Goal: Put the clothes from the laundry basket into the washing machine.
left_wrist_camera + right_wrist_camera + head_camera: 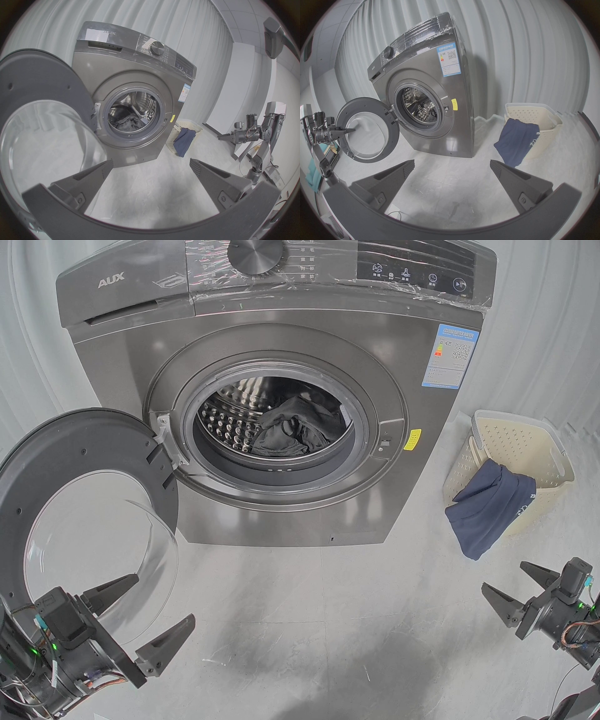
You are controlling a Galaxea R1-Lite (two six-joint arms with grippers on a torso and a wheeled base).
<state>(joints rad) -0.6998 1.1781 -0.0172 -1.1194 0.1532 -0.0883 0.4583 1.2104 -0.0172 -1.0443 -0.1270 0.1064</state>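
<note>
A grey front-loading washing machine stands ahead with its round door swung open to the left. Dark clothes lie inside the drum. To its right a cream laundry basket sits on the floor, and a navy garment hangs over its front rim. My left gripper is open and holds nothing, low at the left just before the open door. My right gripper is open too, low at the right, just below the navy garment and apart from it.
Pale grey floor stretches between the grippers and the machine. White curtains hang behind the machine and basket. The open door takes up room on the left side.
</note>
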